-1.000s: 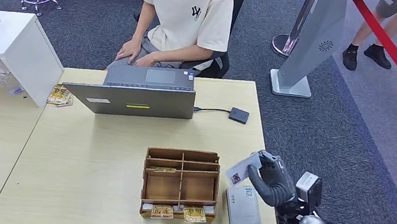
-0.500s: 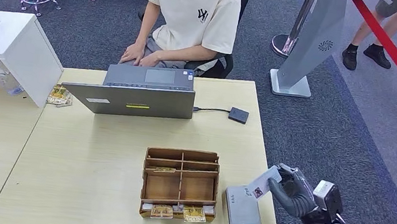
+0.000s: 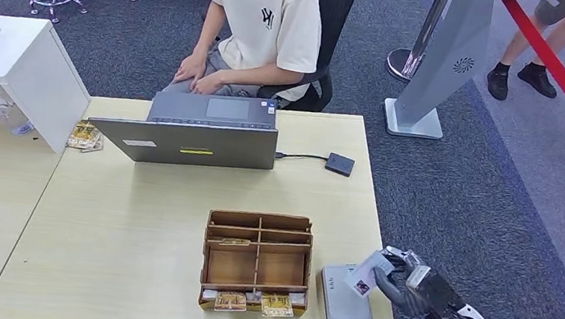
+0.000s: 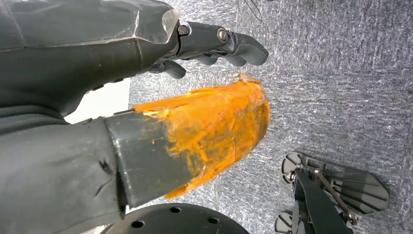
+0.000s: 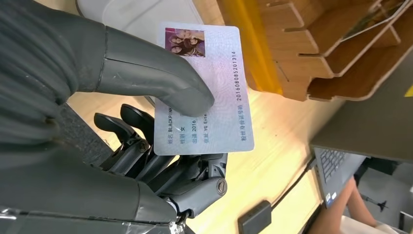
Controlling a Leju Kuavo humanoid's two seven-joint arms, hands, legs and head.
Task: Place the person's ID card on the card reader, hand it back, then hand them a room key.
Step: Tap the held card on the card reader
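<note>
Your ID card (image 5: 202,87) sits pinched in the right hand (image 3: 405,281), thumb (image 5: 160,80) pressed on its face and fingers (image 5: 146,146) curled behind, tilted just above the far right part of the white card reader (image 3: 343,298). The reader lies beside the wooden organizer (image 3: 256,262) on the table (image 3: 132,214). Your left hand (image 4: 214,46) holds nothing, fingers loosely curled over carpet.

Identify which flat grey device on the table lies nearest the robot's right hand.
The card reader, pale and rounded, right of the wooden organiser. The right hand holds the ID card over its edge; the small dark box and laptop lie farther off.
</note>
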